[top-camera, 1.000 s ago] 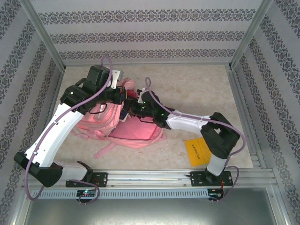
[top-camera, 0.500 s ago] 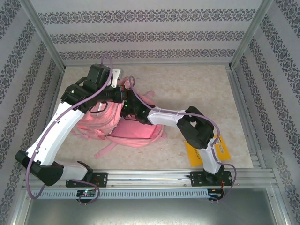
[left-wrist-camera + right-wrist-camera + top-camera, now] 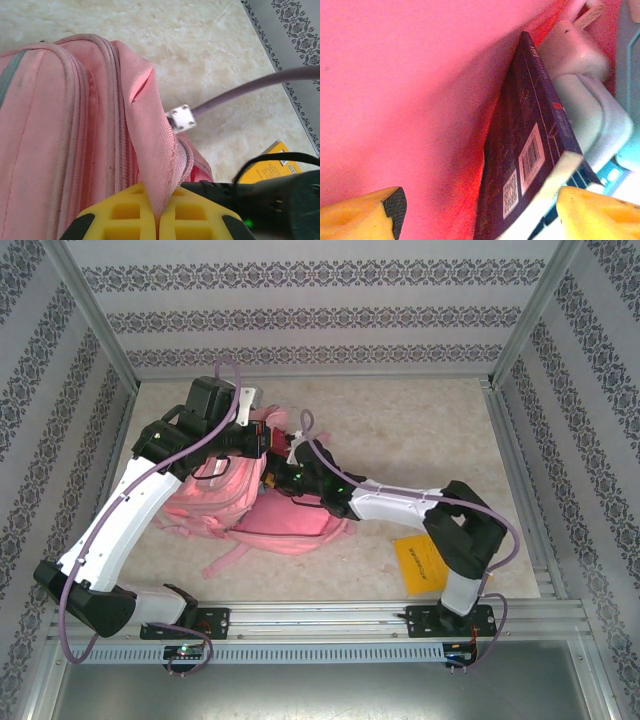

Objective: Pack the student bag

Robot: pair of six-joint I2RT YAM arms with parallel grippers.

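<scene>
Pinching a fold of fabric at the student bag's (image 3: 60,125) opening, the left tool (image 3: 157,220) is clamped shut on it, apparently to hold the mouth up. The bag lies on the desk (image 3: 400,430), left of centre in the top view. Inside, the right tool (image 3: 480,212) stands open around a dark barcoded book (image 3: 520,150), which looks loose.

A pale marbled worktop (image 3: 420,430) is enclosed by white walls (image 3: 300,315) banded with grey ornamental stripes, framed by metal posts (image 3: 97,325).
</scene>
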